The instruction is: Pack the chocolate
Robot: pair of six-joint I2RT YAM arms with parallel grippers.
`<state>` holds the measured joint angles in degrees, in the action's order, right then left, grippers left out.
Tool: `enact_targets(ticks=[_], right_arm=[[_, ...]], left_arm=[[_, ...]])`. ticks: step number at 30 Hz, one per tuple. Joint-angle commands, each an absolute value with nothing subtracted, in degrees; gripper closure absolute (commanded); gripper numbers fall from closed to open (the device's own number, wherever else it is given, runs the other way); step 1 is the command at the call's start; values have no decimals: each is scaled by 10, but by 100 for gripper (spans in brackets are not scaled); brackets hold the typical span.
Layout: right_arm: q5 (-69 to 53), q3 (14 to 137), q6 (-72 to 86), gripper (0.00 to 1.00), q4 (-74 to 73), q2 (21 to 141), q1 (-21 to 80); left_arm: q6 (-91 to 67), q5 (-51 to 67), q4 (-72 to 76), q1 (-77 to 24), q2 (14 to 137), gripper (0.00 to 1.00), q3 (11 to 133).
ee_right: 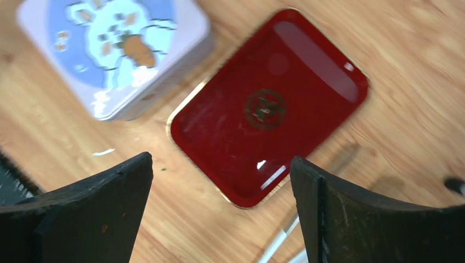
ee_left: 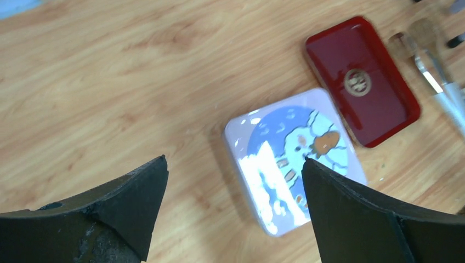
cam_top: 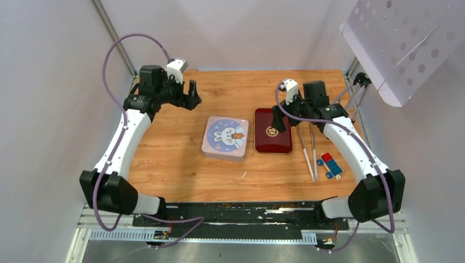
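Both hands gape empty: left hand (ee_left: 234,160) far left, right hand (ee_right: 220,159) above the red tin (ee_right: 263,109). No chocolate showing.

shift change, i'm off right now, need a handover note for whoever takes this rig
Left tool: open, empty, raised at the back left of the table, looking down on the bunny tin.
Right tool: open, empty, above the red tray.
Things: the tin has its lid on. The tray beside it is empty. The tongs and the red-and-blue block lie to the right of the tray.
Chocolate: none shows in any view.
Done: the packing, it seems; the tin is closed.
Left: nothing more, it seems.
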<state>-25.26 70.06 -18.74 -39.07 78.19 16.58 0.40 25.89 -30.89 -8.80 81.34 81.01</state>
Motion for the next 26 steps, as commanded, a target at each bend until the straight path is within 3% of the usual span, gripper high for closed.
enact_targets(ticks=[1, 5, 13, 23, 26], right_arm=[[-106, 709, -114, 1, -342, 762, 153], [-49, 725, -98, 0, -354, 756, 153], [-16, 773, -75, 0, -354, 757, 153], [22, 891, -69, 0, -376, 776, 153], [21, 889, -57, 0, -372, 779, 153]], left_arm=[[34, 139, -325, -85, 750, 0, 747], [4, 57, -286, -85, 695, 0, 675], [-3, 52, -270, -85, 676, 0, 638], [43, 100, -289, -85, 697, 0, 750], [-10, 84, -285, -85, 700, 0, 749]])
